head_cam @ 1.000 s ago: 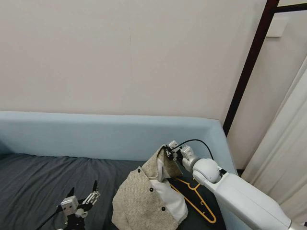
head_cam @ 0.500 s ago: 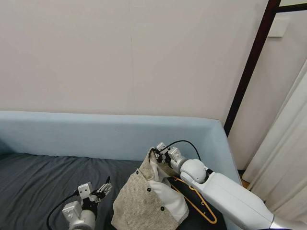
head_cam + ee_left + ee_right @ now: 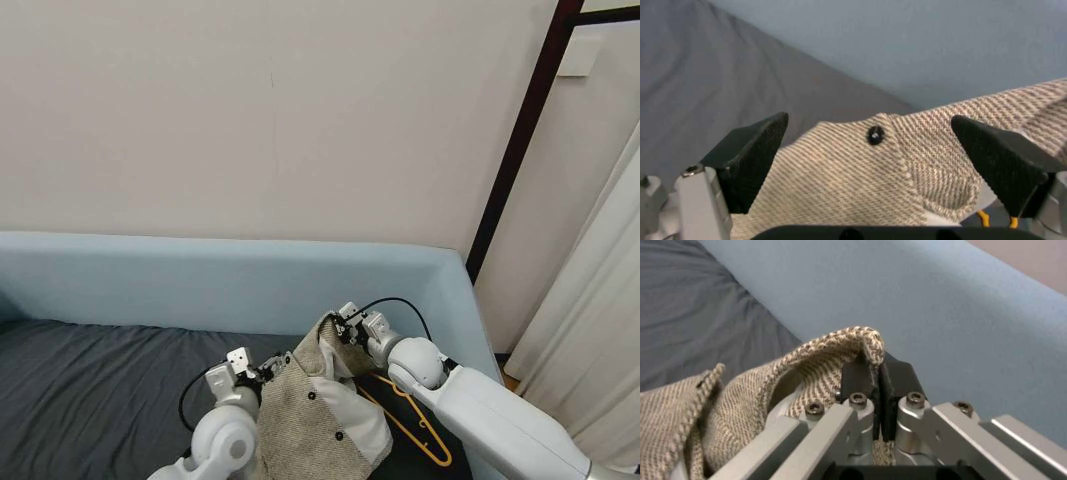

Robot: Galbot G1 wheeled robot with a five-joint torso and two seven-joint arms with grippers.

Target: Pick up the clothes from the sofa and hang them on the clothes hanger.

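Pinching the beige woven jacket [image 3: 310,410] by its edge, the right gripper [image 3: 877,376] props it up so the left gripper [image 3: 869,125], spread wide and empty, can straddle its buttoned front.

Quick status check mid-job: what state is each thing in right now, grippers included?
Tweed jacket: top edge lifted, lower part resting on the sofa seat.
Orange hanger: lying flat on the seat, bare, partly under the jacket.
Right gripper: shut on the jacket's top edge.
Left gripper: open, fingers either side of the jacket's buttoned edge.
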